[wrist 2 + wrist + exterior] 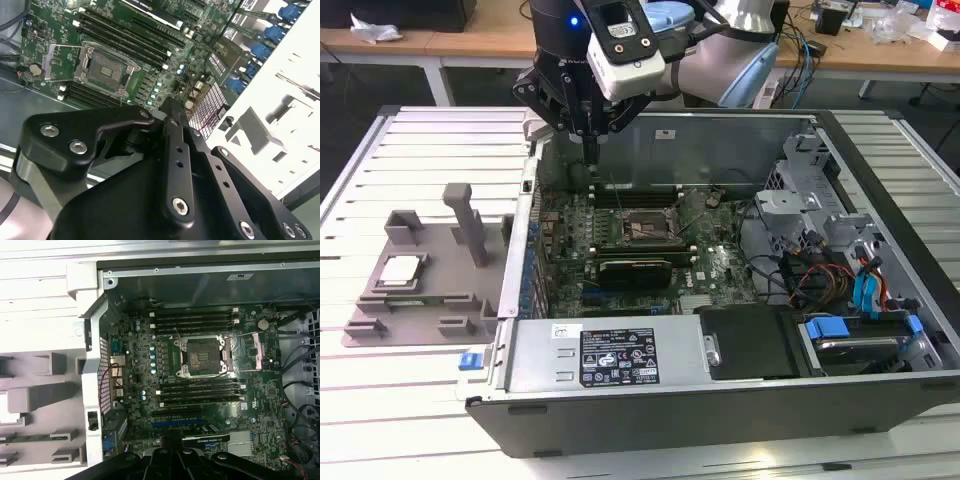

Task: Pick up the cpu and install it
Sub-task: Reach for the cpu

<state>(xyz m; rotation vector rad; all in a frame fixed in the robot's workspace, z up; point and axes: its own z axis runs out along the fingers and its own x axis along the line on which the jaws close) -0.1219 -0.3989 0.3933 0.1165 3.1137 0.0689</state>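
The cpu (400,270), a small silvery pale-rimmed square, lies on the grey tray (440,278); the pincer (591,150) hangs clenched, empty.

Cpu (402,269): silvery metal top plate, dull sheen. Holder tray (380,325): grey plastic, matt. Computer case (720,140): bare grey sheet metal, smooth, low gloss. Motherboard (260,405): green lacquered board, slightly glossy. Socket frame (226,360): bright metal. Gripper (590,152): black, satin finish, bright metal screw heads in the second wrist view. Table (380,420): white slats, smooth.
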